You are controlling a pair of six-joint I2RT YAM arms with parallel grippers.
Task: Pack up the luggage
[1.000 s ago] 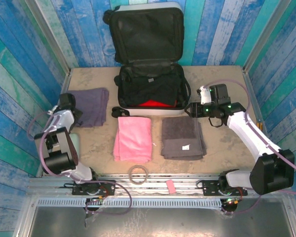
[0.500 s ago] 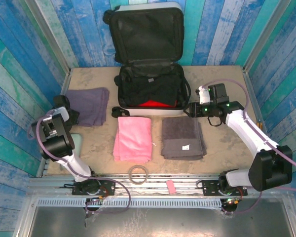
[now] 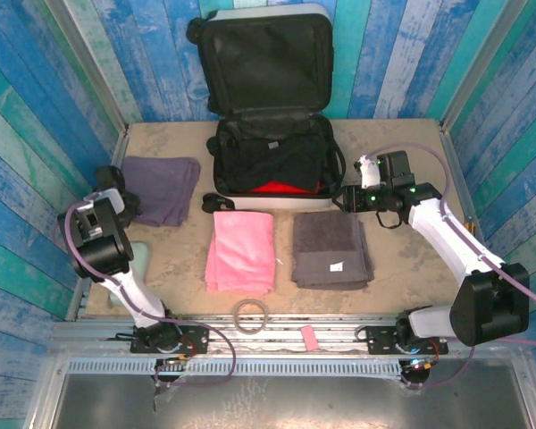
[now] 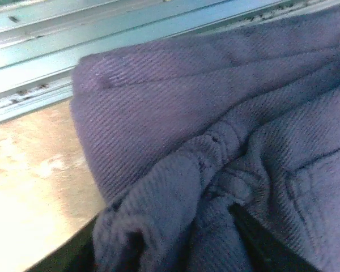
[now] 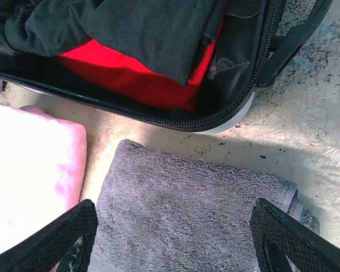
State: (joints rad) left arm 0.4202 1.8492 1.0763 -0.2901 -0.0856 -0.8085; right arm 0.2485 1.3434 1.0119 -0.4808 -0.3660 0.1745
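The luggage [image 3: 266,67] is lying open at the far middle of the table [image 3: 402,152], its lid leaning upright against the blue plank wall with the black lining facing forward. The lower half is holding black clothing [image 3: 268,156] with a red garment [image 3: 277,187] showing at the near edge.

3 folded towels are lying on the table. A purple towel [image 3: 165,189] is sitting left of the luggage, a pink towel [image 3: 241,250] is lying just in front of it, and a grey towel [image 3: 332,250] is lying just beside the pink one on its right.

The left gripper [image 3: 116,183] is sitting at the left edge of the purple towel. In the left wrist view its 2 dark fingers [image 4: 110,252] are pressing in on a bunched fold of the purple cloth, so it is pinching the towel, narrowed but not fully closed.

The right gripper [image 3: 347,198] is hovering over the far edge of the grey towel, close to the luggage's near right corner. In the right wrist view its fingers [image 5: 73,238] are standing wide apart with nothing between them, and the grey towel is lying below them, apart from the zipper rim.

A ring of tape [image 3: 250,315] is resting near the front rail.
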